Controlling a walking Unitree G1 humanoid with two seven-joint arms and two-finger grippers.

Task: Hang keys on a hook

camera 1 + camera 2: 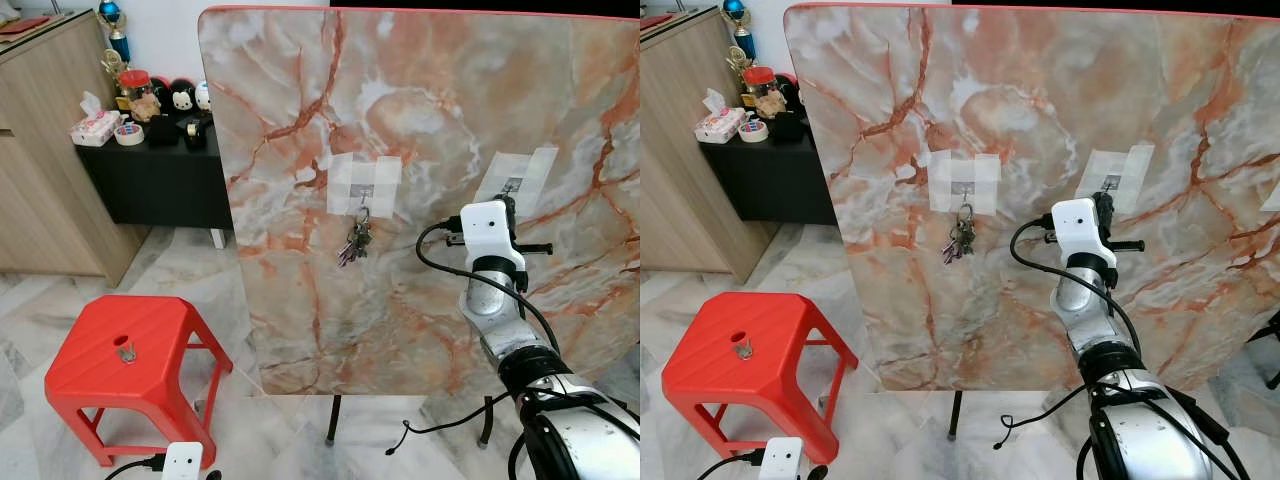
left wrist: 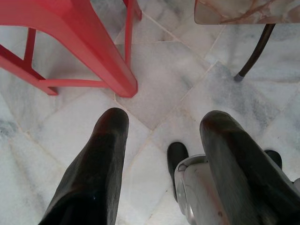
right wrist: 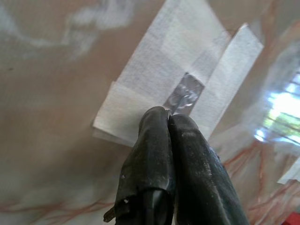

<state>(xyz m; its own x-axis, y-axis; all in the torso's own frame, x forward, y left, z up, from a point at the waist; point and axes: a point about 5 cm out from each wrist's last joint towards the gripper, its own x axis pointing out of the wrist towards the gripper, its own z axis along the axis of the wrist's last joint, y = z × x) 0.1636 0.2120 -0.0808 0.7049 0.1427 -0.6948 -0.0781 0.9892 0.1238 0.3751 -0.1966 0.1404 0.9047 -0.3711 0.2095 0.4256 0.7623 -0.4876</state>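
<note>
Marble tabletop (image 1: pixel 300 80) stands on edge. Right hand (image 3: pixel 168 123), fingers pressed together with nothing visible between them, sits at the taped hook (image 3: pixel 186 93). Keys (image 1: pixel 355 243) hang from another hook, left of that hand, slightly lower. Left hand (image 2: pixel 161 140) idle, spread.

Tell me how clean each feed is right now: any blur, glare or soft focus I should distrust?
Head views: evenly lit and sharp on the bunch of metal keys hanging from the left taped hook. Right wrist view: the marble-patterned board is soft, with window glare at one edge; the right pincer is shut at the white-taped metal hook. Left wrist view: the black fingers are blurred, the floor sharper.
</note>
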